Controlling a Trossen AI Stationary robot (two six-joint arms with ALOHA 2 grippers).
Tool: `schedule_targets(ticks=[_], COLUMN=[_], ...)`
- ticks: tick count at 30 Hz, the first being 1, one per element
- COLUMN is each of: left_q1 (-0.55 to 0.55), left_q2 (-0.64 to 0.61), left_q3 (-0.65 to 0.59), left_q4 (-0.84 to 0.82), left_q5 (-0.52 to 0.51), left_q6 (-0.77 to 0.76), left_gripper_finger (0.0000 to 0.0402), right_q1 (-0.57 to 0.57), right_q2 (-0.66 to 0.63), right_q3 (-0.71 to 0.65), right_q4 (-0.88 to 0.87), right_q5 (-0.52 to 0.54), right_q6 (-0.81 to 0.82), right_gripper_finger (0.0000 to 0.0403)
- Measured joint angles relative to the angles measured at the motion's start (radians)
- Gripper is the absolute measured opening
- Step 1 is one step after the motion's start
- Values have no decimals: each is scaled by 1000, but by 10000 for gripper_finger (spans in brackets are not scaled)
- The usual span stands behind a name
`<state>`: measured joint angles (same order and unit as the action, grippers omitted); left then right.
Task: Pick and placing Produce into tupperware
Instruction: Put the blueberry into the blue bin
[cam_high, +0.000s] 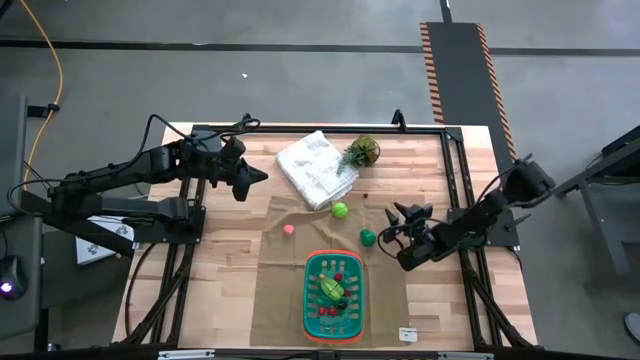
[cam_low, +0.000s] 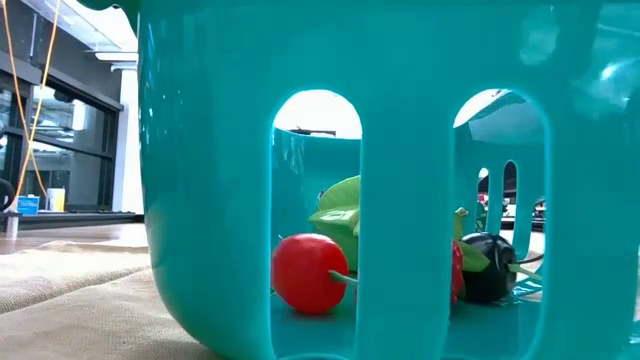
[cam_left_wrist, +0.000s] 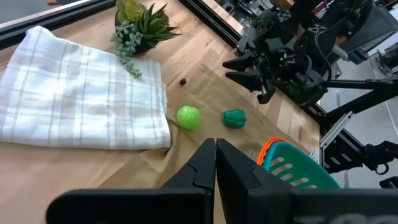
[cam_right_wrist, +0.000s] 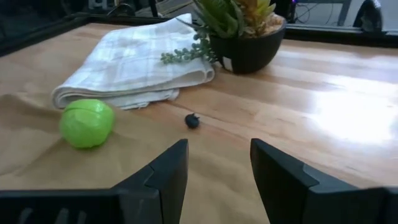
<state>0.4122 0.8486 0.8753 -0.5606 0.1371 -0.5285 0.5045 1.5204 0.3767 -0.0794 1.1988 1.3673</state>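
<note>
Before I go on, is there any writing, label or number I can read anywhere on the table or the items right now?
No text can be read in any view.
Small white tag on the table by the basket: too small to read.
White label on the plant pot: mostly hidden, not readable.
Striped floor strip: a hazard pattern only, no words.

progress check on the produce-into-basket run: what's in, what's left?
Done: several pieces already lie in the green basket, including a red ball and a leafy green piece.
In hand: nothing. The right gripper is open and empty beside the dark green piece; the left gripper is shut and empty near the white cloth.
Left: the lime ball, the dark green piece, the pink piece and the small dark berry-like piece near the cloth.
</note>
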Motion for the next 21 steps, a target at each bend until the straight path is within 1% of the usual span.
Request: schedule_targets(ticks=[2, 6, 11, 14, 17, 21], left_q1=[0, 0, 0, 0, 0, 0], left_q2=[0, 0, 0, 0, 0, 0], left_q3=[0, 0, 0, 0, 0, 0], left_q4=[0, -15, -41, -51, -51, -53], left_q5=[0, 0, 0, 0, 0, 0], left_q6=[5, 30, 50, 51, 60, 61], left_gripper_finger=[3, 3, 3, 3, 3, 3], right_q1=[0, -7, -29, -41, -47, -47], right_q2=[17, 32, 32, 32, 27, 1], right_q3=[0, 1, 2, 2, 2, 2], right_q4=[46, 123, 173, 193, 211, 212], right_q5=[-3, -22, -86, -143, -192, -196], right_q6=[-30, -141, -258, -333, -356, -342], right_gripper_finger=[165, 165, 165, 165, 165, 165])
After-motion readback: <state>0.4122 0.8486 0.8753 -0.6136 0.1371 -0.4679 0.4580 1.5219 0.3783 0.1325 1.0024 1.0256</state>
